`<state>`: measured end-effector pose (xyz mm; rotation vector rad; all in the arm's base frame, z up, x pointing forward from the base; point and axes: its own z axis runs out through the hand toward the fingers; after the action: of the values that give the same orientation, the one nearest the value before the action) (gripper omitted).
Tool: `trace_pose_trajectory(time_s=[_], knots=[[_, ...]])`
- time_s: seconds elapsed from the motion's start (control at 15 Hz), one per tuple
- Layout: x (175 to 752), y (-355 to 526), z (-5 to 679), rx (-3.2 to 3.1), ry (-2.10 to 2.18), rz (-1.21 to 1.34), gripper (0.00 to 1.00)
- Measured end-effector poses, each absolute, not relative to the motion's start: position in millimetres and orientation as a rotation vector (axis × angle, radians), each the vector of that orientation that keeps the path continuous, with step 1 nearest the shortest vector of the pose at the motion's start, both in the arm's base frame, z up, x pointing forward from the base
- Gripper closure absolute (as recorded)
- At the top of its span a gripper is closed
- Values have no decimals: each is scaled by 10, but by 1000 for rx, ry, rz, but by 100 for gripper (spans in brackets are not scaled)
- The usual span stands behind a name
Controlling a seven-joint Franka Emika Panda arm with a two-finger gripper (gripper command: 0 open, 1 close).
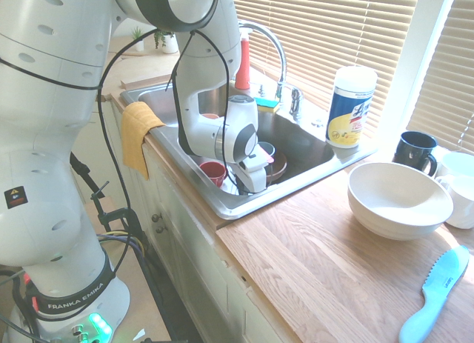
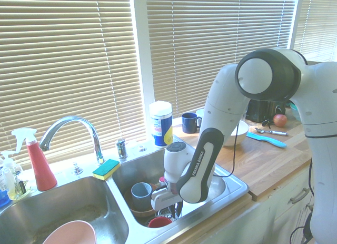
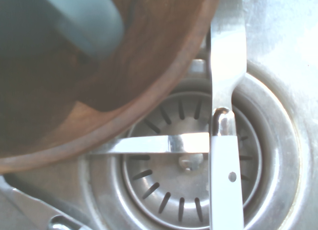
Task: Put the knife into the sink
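My tool is down in the near basin of the sink, its fingers together. The knife is inside that basin too, its white handle and silver blade showing above the drain strainer in the wrist view; whether my fingers have hold of it, I cannot tell.

A strip of metal cutlery crosses the strainer, one end meeting the knife's outline and the other reaching the rim of a brown bowl. Another piece of cutlery shows in part beside that bowl. A grey-blue cup sits in the brown bowl, and a red cup is near my tool.

Further out, a yellow and green sponge lies on the sink's ledge by the curved faucet. The other basin holds a pink bowl, and a yellow towel drapes over the counter edge beside the sink. A wipes canister and a red spray bottle stand behind the basins.

Along the wooden tabletop I have a big white bowl, a dark blue mug just beside it and a light-blue serrated knife. Farther along sits an apple.
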<state>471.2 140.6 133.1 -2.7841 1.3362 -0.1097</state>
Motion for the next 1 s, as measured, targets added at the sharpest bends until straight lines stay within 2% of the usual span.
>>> trace_pose_trajectory(time_s=[0.67, 1.0], knots=[[4725, 1385, 1349, -2761, 1340, -127, 0], [4654, 1395, 1855, -2750, 1275, -178, 0]])
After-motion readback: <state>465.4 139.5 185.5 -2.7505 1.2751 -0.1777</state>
